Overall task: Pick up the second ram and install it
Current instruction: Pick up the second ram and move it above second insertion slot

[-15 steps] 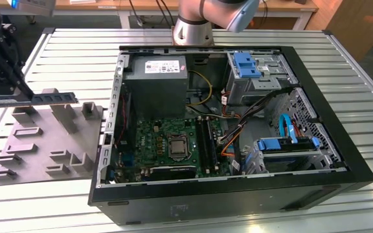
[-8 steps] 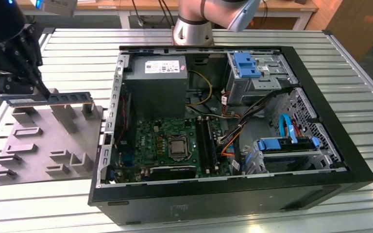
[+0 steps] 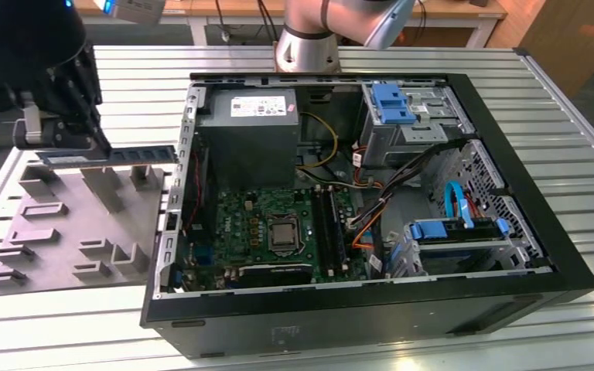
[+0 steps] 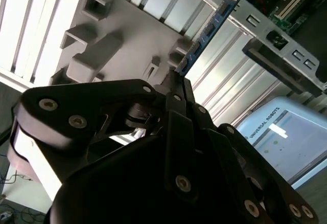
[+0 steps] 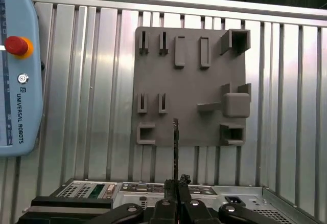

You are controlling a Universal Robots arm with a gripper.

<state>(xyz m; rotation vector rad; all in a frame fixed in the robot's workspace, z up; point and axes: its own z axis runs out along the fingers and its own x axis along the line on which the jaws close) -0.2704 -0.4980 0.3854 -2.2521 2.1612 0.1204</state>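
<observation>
The black gripper (image 3: 98, 147) is clamping the middle of the thin, flat ram stick (image 3: 134, 154), holding it over the grey moulded tray (image 3: 70, 226) of slotted blocks, beside the open black case (image 3: 380, 311) containing a green motherboard (image 3: 244, 224).

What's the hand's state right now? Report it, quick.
Hand: closed, holding the ram stick near its middle.
</observation>
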